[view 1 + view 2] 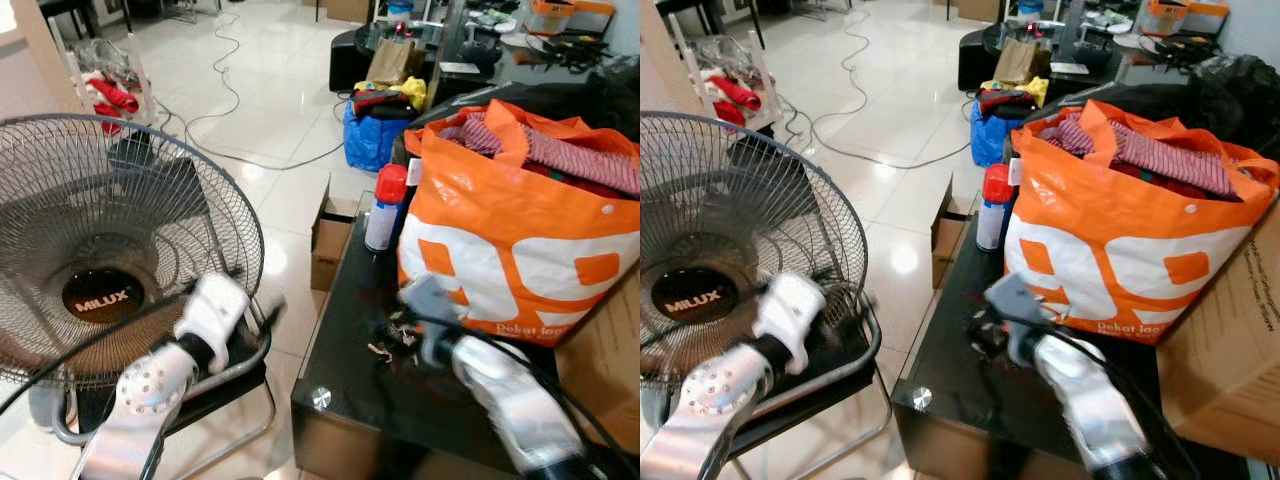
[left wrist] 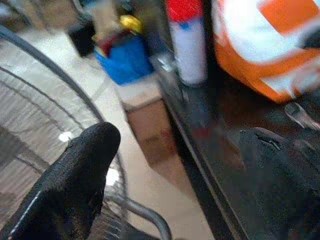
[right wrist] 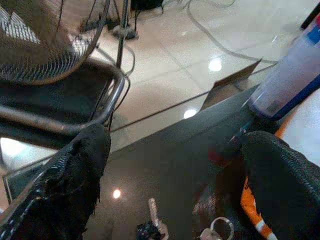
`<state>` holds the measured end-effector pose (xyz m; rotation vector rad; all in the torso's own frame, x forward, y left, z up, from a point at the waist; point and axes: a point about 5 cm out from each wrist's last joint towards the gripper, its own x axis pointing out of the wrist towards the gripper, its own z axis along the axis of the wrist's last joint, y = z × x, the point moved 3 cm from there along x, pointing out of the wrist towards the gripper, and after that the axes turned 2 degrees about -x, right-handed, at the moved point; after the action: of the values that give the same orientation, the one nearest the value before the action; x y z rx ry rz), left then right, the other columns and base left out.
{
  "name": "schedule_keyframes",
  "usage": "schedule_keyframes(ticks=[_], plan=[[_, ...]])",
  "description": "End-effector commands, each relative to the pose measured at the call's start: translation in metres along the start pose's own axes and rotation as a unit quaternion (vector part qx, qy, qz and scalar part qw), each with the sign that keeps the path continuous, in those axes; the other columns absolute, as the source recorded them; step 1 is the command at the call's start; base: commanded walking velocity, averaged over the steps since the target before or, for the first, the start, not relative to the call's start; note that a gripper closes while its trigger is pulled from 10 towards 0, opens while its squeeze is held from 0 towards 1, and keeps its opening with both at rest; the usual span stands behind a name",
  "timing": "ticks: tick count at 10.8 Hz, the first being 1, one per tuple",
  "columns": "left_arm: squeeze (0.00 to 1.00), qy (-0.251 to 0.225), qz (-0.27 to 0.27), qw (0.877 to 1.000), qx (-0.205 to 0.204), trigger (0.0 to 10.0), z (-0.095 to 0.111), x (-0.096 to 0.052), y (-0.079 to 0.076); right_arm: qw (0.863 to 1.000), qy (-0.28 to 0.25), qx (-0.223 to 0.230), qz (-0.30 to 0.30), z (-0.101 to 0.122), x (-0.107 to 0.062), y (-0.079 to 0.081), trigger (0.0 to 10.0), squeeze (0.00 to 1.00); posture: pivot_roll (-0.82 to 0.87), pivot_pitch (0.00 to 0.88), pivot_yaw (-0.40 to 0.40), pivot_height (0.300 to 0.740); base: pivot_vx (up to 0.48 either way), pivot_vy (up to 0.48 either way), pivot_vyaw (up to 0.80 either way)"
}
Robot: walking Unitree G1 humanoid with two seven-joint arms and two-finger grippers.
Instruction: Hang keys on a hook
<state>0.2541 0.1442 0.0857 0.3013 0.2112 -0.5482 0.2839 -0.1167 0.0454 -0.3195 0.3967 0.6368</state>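
Black fingers of the right gripper (image 3: pixel 170 165) are spread wide apart, well above the dark shiny table (image 1: pixel 350 380). The keys (image 3: pixel 215 230) lie on the table well below the fingers, and nothing is pinched yet. In the left eye view the keys (image 1: pixel 392 340) sit right beside the silver right arm.

Close behind the keys stands a big orange bag (image 1: pixel 520 250), full of striped clothes. A spray can with a red cap (image 1: pixel 385 208) stands near the bag, at the table's edge. A brown cardboard box (image 1: pixel 330 240) sits on the floor next to the table.

The left gripper (image 2: pixel 175 165) is spread open too, holding nothing, and hangs between the table and a big round fan (image 1: pixel 110 250). The fan rests on a black chair (image 1: pixel 240 375). Further back are a blue bag (image 1: pixel 372 135) and long cables (image 1: pixel 230 90) on the pale floor.
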Motion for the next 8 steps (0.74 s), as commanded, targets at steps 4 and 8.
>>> schedule_keyframes(ticks=[4, 8], plan=[[0.00, 0.077, -0.079, 0.994, 0.023, 10.0, -0.023, -0.009, -0.011, 0.992, 0.113, -0.033, 0.035, -0.045, 0.024, 0.016, 10.0, 0.00, 0.03, 0.000, -0.041, 0.740, 0.000, 0.000, 0.00], [0.00, 0.087, -0.086, 0.992, 0.016, 10.0, -0.025, -0.017, -0.015, 0.988, 0.148, -0.037, 0.014, -0.064, 0.031, 0.013, 0.0, 0.00, 0.04, 0.038, -0.051, 0.740, 0.000, 0.000, 0.00]])
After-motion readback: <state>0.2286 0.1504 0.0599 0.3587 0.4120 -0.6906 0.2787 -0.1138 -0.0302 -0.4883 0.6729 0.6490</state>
